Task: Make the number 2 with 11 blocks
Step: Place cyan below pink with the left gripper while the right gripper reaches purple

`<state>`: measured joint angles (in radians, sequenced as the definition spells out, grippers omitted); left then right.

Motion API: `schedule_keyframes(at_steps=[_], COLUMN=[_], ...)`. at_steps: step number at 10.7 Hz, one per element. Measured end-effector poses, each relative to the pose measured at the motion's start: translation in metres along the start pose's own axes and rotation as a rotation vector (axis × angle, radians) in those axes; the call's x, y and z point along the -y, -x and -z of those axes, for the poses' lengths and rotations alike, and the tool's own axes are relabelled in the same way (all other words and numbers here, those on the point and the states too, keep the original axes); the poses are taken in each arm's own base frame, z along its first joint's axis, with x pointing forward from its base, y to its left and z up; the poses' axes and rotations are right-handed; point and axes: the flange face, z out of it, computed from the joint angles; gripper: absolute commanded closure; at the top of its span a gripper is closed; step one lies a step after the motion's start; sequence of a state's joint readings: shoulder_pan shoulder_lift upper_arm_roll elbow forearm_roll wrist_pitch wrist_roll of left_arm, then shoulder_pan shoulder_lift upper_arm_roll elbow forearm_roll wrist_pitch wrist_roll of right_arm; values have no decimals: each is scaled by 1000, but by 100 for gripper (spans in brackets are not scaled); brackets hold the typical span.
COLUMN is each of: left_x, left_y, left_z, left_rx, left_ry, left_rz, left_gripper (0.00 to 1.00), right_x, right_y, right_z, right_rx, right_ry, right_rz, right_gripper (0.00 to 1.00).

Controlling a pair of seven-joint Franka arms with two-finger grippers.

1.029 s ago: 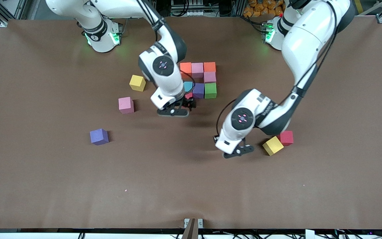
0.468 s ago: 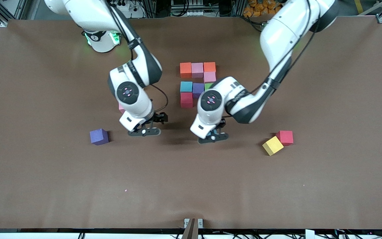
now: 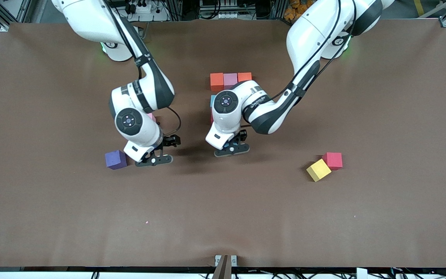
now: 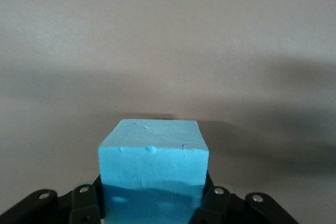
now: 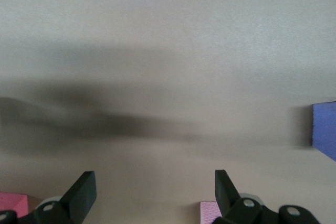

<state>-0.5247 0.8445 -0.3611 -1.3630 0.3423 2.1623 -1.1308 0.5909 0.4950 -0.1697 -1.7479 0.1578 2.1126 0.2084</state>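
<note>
The partly built number 2 (image 3: 230, 80) shows an orange, a pink and an orange block in its top row. My left arm hides most of the rest, apart from a light blue edge (image 3: 211, 100). My left gripper (image 3: 232, 149) is shut on a light blue block (image 4: 152, 163), low over bare table by the digit's lower rows. My right gripper (image 3: 154, 158) is open and empty beside a loose purple block (image 3: 115, 159), which also shows in the right wrist view (image 5: 325, 129). A pink block (image 3: 151, 115) peeks out by the right arm.
A yellow block (image 3: 318, 169) and a red block (image 3: 333, 160) touch each other toward the left arm's end of the table. The right wrist view shows a red and a pink block (image 5: 13, 203) (image 5: 210, 211) at its lower edge. The brown table (image 3: 223, 217) is bare nearer the camera.
My left gripper carried the light blue block from beside the yellow and red blocks over to the digit. My right gripper left a red block at the digit and moved to the purple block.
</note>
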Motion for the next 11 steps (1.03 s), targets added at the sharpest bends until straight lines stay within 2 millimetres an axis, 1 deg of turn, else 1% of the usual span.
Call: schedule_keyframes(at_steps=[5, 7, 11], left_x=[-15, -19, -22], left_y=[23, 29, 33], left_z=[-22, -24, -25], left_rx=[11, 11, 11], left_ry=[13, 17, 20], left_rz=[-7, -17, -25], left_gripper=[37, 36, 35], right_x=[2, 1, -14], right_y=[1, 2, 1], right_z=[0, 1, 11], right_rx=[7, 11, 20], right_ry=[0, 1, -4], right_rz=[7, 17, 28], right_gripper=[0, 0, 0])
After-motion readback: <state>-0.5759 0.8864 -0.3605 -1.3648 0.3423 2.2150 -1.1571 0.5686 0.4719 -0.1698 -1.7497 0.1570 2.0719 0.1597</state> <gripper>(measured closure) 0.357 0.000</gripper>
